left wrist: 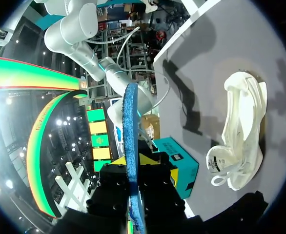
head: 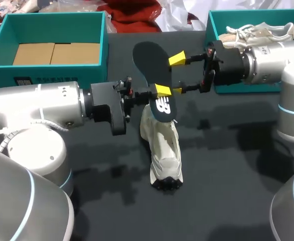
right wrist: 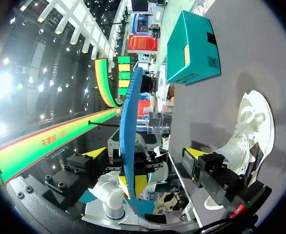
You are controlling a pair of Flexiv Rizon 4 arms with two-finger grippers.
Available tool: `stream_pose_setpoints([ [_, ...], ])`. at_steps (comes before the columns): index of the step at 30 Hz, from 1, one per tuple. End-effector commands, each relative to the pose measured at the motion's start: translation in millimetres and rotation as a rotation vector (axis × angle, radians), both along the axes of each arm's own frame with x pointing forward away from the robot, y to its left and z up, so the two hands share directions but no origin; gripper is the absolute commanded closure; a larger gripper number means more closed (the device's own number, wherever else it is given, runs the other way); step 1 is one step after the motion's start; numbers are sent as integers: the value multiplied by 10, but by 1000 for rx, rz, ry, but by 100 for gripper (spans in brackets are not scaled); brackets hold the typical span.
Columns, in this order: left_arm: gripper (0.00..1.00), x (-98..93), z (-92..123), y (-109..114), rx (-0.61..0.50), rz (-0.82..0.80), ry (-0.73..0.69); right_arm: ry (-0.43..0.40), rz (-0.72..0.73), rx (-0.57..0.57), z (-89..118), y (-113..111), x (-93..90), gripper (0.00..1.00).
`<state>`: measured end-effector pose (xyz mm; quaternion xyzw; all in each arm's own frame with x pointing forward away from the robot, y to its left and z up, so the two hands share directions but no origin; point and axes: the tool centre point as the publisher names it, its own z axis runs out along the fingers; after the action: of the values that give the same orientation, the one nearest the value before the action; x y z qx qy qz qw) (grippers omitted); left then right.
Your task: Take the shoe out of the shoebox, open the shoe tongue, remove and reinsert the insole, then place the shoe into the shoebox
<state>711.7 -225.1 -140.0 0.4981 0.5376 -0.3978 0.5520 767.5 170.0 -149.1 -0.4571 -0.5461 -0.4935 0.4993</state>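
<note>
My left hand point(head: 159, 93) is clamped shut on the heel end of the dark, flat foam insole point(head: 152, 65). It holds the insole up above the white lace-up sneaker point(head: 163, 148), which stands on the dark worktop point(head: 227, 165), out of the open teal cardboard shoebox point(head: 87, 74). I judge the lift keeps the insole clear for steering back in. My right hand point(head: 176, 74) is spread wide either side of the insole's middle, gripping nothing (ready, I'd guess, to take or steady it). The head view gives the insole's whole outline. The wrist views show only its blue edge, and the right one shows a gap beside each finger.
</note>
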Motion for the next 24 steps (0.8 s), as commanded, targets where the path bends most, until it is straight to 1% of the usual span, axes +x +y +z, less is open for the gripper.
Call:
stream_pose_setpoints([
  [1,100,50,-34,-119,-1,7,-12,-16,9,-4,-1,109,16,15],
  [2,100,55,-45,-125,2,10,-18,-19,11,-7,7,124,18,22],
  [4,100,62,-58,-130,2,16,-24,-23,16,-13,18,146,21,44],
  [5,100,72,-70,-132,4,21,-29,-24,16,-14,24,161,24,52],
  [12,100,144,-125,-157,11,34,-40,-38,32,-29,67,258,23,57],
  [14,100,167,-146,-168,15,39,-43,-41,33,-29,68,273,10,61],
  [16,100,194,-164,-181,17,42,-42,-39,28,-29,62,280,-6,68],
  [20,100,232,-185,-192,19,46,-46,-37,17,-24,50,282,-49,71],
  [23,100,245,-192,-195,18,51,-48,-37,6,-24,49,277,-71,78],
  [24,100,245,-193,-195,17,51,-48,-38,3,-24,48,274,-78,79],
])
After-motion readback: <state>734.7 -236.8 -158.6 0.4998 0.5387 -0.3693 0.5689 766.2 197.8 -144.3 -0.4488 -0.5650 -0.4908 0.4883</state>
